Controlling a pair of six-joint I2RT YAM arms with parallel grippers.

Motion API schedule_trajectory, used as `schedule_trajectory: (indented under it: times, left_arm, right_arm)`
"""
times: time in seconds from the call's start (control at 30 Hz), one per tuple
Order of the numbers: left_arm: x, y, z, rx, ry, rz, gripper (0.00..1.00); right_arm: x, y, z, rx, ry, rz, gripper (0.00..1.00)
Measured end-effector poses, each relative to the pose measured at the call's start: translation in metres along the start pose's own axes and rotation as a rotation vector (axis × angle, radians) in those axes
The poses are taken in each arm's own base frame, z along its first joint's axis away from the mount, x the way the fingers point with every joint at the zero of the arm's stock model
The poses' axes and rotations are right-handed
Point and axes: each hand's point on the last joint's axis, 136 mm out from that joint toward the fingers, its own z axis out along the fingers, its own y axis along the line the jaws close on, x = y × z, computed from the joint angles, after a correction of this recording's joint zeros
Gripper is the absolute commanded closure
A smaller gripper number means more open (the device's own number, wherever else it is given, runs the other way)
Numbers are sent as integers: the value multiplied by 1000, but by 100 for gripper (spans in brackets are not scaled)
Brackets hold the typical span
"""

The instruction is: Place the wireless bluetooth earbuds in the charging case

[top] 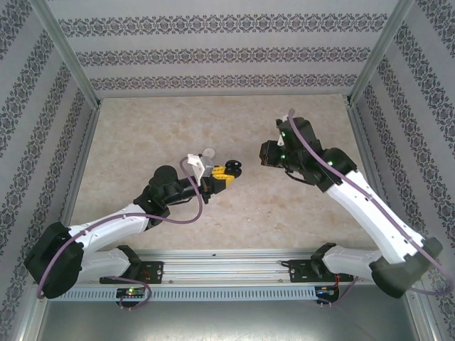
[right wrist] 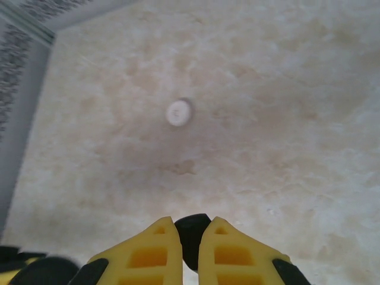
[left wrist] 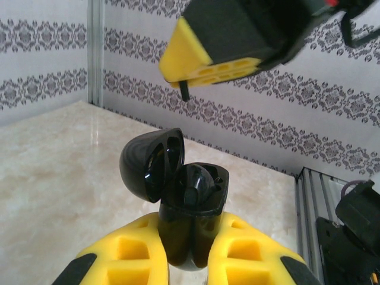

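Left gripper (left wrist: 190,240) clamped on the black charging case (left wrist: 191,199), held off the table. Case upright, long axis vertical, mouth up, lid (left wrist: 151,161) swung open leftward. Right gripper (right wrist: 191,230) pinched on a black earbud (right wrist: 193,237) just above the case, stem (left wrist: 184,90) pointing down. Whitish round disc (right wrist: 179,112) lies on the marble tabletop (right wrist: 285,119).

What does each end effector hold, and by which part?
The left end effector grips the open black charging case by its lower body. The right end effector pinches a black earbud; by which part cannot be told.
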Motion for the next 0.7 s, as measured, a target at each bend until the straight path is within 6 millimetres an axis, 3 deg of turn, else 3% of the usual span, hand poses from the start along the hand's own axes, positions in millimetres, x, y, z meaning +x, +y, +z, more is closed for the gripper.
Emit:
schedule_trajectory:
  times: [0.23, 0.47, 0.7]
  left_arm:
    - [-22, -3, 16, -25, -47, 50, 100]
    - [-15, -3, 26, -39, -32, 47, 100]
    - [-21, -1, 26, -59, -58, 53, 100]
  right_arm:
    - [6, 35, -23, -94, -71, -26, 93]
    - [6, 50, -28, -136, -104, -24, 93]
    - [10, 56, -26, -155, -105, -13, 93]
